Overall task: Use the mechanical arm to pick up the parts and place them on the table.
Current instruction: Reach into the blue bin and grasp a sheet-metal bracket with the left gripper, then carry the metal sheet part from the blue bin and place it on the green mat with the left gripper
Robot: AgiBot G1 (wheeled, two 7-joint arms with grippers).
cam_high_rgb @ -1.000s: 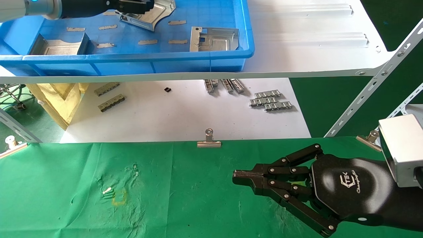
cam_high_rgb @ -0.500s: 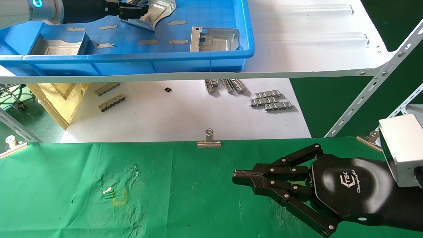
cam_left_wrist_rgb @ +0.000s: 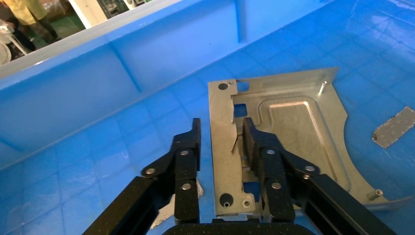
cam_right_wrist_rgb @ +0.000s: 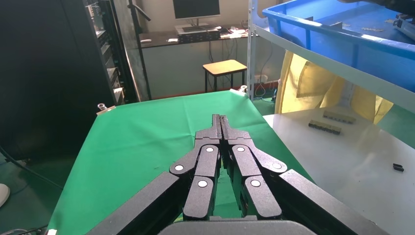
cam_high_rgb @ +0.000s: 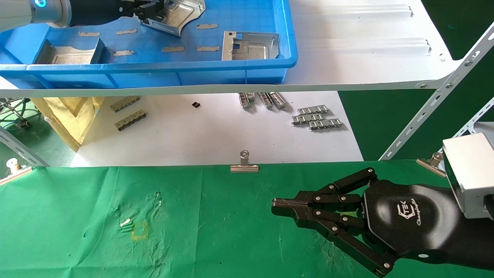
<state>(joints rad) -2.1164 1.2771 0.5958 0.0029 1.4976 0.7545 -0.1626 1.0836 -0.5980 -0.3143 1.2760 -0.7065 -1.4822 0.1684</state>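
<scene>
1. My left hand (cam_left_wrist_rgb: 221,134) is in the blue bin (cam_high_rgb: 247,65) on the far-left shelf, fingers narrowly parted astride a plate's (cam_left_wrist_rgb: 288,127) upturned edge.
2. My right hand (cam_high_rgb: 274,204), pinched empty, hovers over the near-right table (cam_high_rgb: 216,231).

Dark cabinet (cam_right_wrist_rgb: 54,73), desk with monitor (cam_right_wrist_rgb: 195,9), small wooden stool (cam_right_wrist_rgb: 224,67), white shelf upright (cam_right_wrist_rgb: 252,46)

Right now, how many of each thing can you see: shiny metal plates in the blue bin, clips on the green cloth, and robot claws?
Metal plates in the blue bin: 3 ()
Binder clips on the green cloth: 3 ()
Grippers: 2 (left gripper, right gripper)
Total: 8
</scene>
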